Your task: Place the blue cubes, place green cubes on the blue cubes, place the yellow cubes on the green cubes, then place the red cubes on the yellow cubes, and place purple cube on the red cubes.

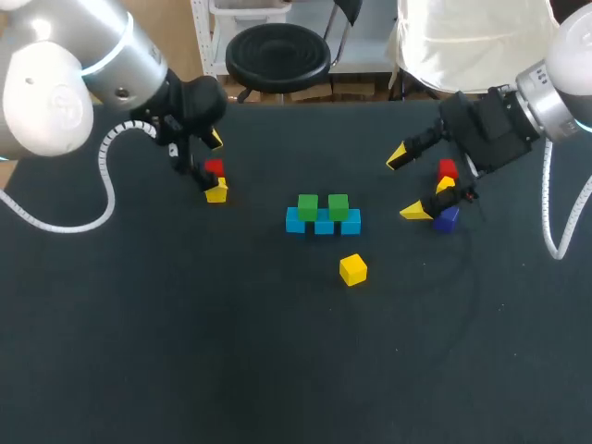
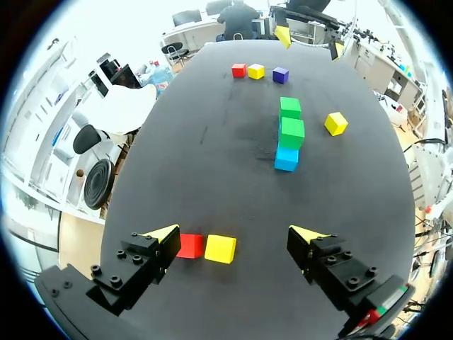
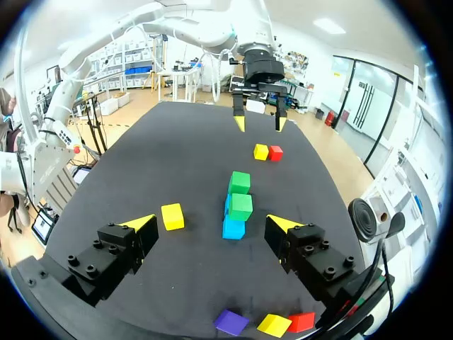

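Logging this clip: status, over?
Left gripper, right gripper open, empty. Green cubes on blue cubes. Lone yellow cube apart from stack, nothing blocking.

The left arm (image 1: 65, 83) comes in from ten o'clock in the head view. The black left wrist (image 1: 190, 102) angles down toward four o'clock, and the left pincer (image 1: 209, 165) hangs with its yellow-tipped fingers spread wide. The right arm (image 1: 566, 88) enters from two o'clock, its right wrist (image 1: 486, 129) dipping toward eight o'clock. The right pincer (image 1: 407, 185) likewise has its fingers splayed far apart.
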You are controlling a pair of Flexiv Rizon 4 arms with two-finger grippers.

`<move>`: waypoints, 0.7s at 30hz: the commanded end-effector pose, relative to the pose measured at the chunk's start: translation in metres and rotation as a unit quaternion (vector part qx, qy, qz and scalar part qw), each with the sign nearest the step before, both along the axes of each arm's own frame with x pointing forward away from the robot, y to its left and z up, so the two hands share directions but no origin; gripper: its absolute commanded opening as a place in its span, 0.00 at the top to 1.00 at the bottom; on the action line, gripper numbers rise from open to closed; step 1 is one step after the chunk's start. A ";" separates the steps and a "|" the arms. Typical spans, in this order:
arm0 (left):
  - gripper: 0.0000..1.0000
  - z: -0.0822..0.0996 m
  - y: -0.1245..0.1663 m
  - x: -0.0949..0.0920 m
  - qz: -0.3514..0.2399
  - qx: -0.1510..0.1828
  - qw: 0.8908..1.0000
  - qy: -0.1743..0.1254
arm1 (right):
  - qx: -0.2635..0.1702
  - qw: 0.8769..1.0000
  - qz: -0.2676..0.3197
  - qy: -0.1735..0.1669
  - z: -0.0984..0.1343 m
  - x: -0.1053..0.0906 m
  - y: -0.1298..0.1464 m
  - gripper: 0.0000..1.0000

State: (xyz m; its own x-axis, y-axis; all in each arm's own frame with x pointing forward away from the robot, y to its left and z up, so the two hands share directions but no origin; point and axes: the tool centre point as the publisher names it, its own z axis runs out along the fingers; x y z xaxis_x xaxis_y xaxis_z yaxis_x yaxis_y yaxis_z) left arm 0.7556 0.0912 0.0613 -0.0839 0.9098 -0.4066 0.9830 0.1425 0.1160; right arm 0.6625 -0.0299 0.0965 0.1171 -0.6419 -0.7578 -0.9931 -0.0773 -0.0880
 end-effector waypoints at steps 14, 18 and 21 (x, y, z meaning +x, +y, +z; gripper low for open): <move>0.00 0.031 0.012 0.005 -0.012 -0.033 0.999 -0.008 | 0.001 1.000 0.000 0.000 0.000 0.000 0.000 0.00; 0.00 0.031 0.017 0.006 -0.009 -0.054 0.998 -0.003 | 0.001 1.000 0.000 0.000 0.000 0.000 0.000 0.00; 0.00 0.031 0.018 0.005 -0.005 -0.054 0.999 -0.001 | 0.001 1.000 0.000 0.000 0.000 0.000 0.000 0.00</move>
